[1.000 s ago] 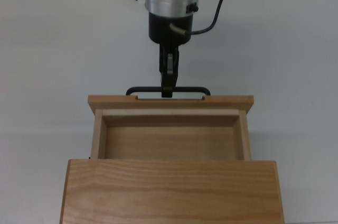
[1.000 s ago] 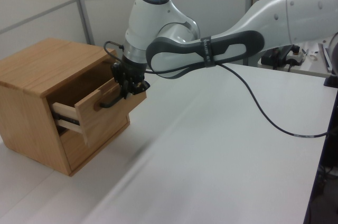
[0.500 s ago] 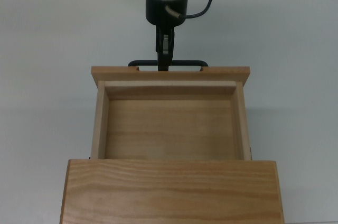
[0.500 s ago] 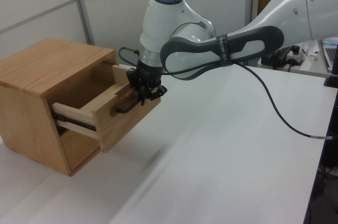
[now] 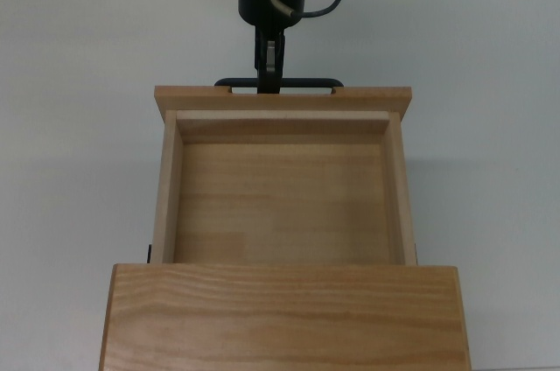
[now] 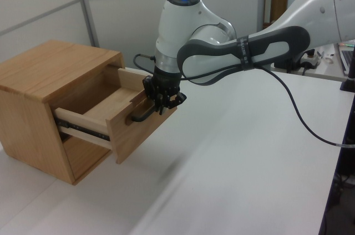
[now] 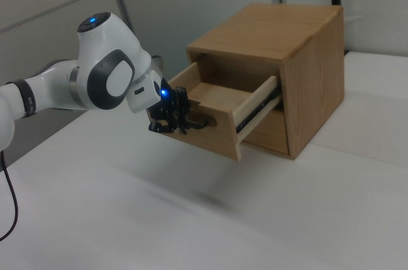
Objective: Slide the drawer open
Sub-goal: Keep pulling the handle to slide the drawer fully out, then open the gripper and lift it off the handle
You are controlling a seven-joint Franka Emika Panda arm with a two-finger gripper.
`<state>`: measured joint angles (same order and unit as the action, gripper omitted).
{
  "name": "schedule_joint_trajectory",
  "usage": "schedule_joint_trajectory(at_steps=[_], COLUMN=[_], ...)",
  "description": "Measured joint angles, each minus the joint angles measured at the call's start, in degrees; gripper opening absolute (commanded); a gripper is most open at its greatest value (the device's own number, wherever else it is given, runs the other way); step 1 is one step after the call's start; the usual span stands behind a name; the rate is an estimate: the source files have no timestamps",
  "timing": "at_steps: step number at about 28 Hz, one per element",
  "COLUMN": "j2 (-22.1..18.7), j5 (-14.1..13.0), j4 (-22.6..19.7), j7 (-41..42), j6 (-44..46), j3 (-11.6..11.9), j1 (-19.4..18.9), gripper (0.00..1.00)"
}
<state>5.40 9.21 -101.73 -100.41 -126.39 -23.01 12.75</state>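
Since the earlier frames the drawer has slid further out of the cabinet, and the gripper has pulled back toward the top of the frame.

Top view: the drawer fills the centre, its empty wooden floor almost fully exposed. The gripper sits at upper centre, its fingers closed on the middle of the black bar handle just beyond the front panel. The cabinet's grained top spans the bottom edge.

Left view: the drawer juts from the cabinet at centre left, a dark slide rail visible along its side. The gripper clamps the handle; the white arm reaches in from the upper right, trailing a black cable.

Right view: the drawer hangs out at centre, the gripper on its handle at centre left.

The pull looks nearly finished. Next likely comes a short final draw, then release. The white table ahead holds nothing in the way.
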Motion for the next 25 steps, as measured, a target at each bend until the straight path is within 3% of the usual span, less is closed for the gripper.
schedule_joint_trajectory(at_steps=[10, 15, 16, 18, 25], j2=[-2.0, -2.6, -2.6, -2.8, -3.0], j5=[-1.2, -2.2, -2.2, -2.3, -2.5], j4=[-1.4, -1.9, -2.0, -2.1, -0.9], j7=[1.1, 1.4, 1.7, 2.4, 3.6], j6=[3.9, 4.2, 4.2, 4.2, 4.3], j3=[0.0, 0.1, 0.1, 0.1, 0.0], j1=[0.1, 0.2, 0.2, 0.2, 0.1], gripper=[0.01, 0.65, 0.84, 0.99, 1.0])
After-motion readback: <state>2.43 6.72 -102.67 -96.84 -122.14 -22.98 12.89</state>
